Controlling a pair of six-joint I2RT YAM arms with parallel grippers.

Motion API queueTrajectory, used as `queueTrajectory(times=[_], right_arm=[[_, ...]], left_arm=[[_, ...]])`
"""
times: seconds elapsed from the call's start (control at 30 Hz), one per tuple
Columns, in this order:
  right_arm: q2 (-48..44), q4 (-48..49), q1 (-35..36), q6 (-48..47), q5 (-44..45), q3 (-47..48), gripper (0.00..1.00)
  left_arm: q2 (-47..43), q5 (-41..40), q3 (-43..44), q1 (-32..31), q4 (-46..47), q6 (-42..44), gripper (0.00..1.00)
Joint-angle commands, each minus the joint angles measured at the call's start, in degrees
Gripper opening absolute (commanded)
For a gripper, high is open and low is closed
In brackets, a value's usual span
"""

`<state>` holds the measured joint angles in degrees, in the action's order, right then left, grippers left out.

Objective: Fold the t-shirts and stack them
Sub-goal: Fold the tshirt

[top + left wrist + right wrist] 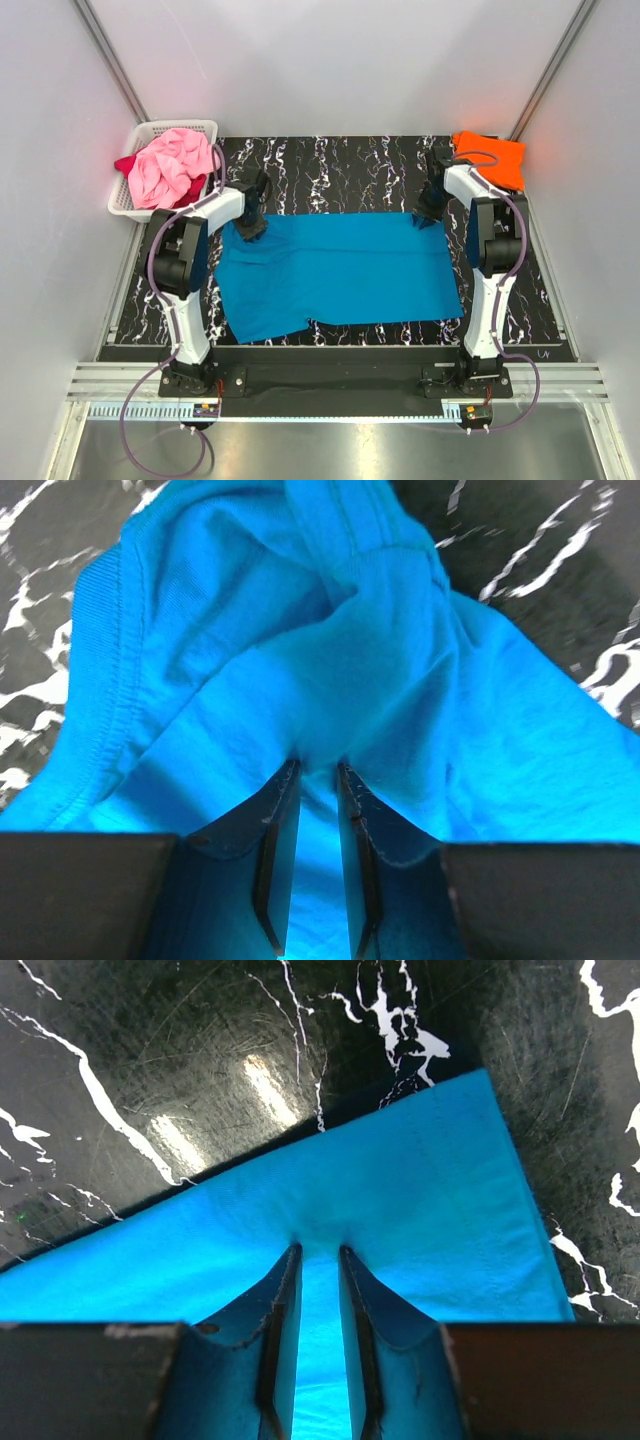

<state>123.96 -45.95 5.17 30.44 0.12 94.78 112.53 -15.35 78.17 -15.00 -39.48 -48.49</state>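
**Turquoise t-shirt** [335, 270] spread nearly flat on the black marbled tabletop [330, 160], between the two arms. The left jaws are slightly open over a bunched fold at its far-left corner, beside a stitched edge. The right jaws are slightly open over the flat far-right corner, where two hemmed edges meet. The cloth is judged light, limp and not fragile: it should hold no shape and sag between grip points. Corners and hems therefore offer the surest hold, and both should be carried together to keep a fold line straight. A folded orange t-shirt [492, 160] lies at the tabletop's far-right corner. The pink t-shirt [168, 170] and dark red t-shirt [125, 163] lie crumpled in the white basket [190, 126].
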Motion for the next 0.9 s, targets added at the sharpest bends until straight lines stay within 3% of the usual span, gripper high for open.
queueTrajectory(times=[0.0, 0.23, 0.57, 0.87], right_arm=[[1.9, -3.0, 0.28, 0.59, 3.39, 1.89, 0.28], [5.4, -6.07, 0.28, -0.64, 6.9, 5.49, 0.27], [12.97, -14.51, -0.77, -0.99, 13.33, 19.29, 0.25], [13.76, -15.48, -1.39, -0.55, 16.13, 21.75, 0.24]], left_arm=[[-3.01, -3.37, -1.7, 0.77, -3.84, 0.24, 0.27], [-5.12, -3.37, -3.02, 1.38, -4.64, 1.47, 0.27], [-6.45, -4.86, -5.75, 3.31, -6.92, 1.38, 0.27], [-4.51, -7.84, -5.22, 3.32, -10.69, -0.29, 0.22]])
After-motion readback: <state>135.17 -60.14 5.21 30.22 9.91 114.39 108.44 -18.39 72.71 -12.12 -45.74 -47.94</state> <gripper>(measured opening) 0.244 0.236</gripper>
